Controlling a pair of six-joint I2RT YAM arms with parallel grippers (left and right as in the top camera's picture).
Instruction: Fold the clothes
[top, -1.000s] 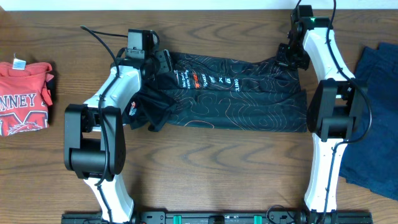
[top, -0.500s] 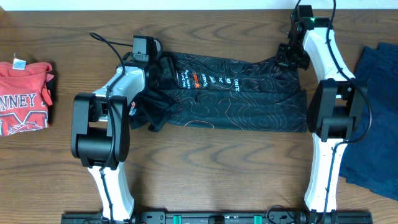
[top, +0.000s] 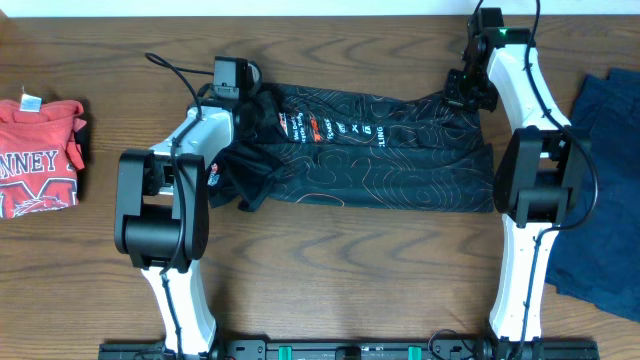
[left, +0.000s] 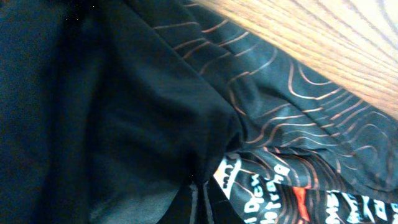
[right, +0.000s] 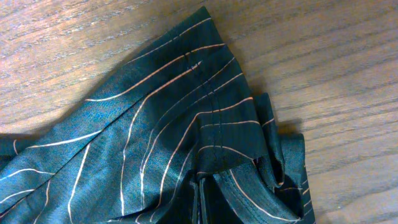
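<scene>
The clothes in play are a black jersey (top: 390, 165) with thin wavy lines and small logos, lying lengthwise across the far half of the table. My left gripper (top: 264, 106) is at its far left end, shut on a bunch of black cloth (left: 155, 112); the pinch shows at the bottom of the left wrist view (left: 200, 202), beside printed logos. My right gripper (top: 462, 95) is at the far right corner, shut on the stitched hem (right: 214, 134), with the cloth gathered into folds round the closed jaws (right: 202, 202).
A folded red T-shirt (top: 38, 155) lies at the table's left edge. A dark blue garment (top: 605, 190) covers the right edge. Bare wood (top: 340, 270) runs along the near side between the two arm bases.
The left gripper slid a little to the right onto the jersey's end and closed on the cloth, bunching it. The right arm and its grip have not moved.
</scene>
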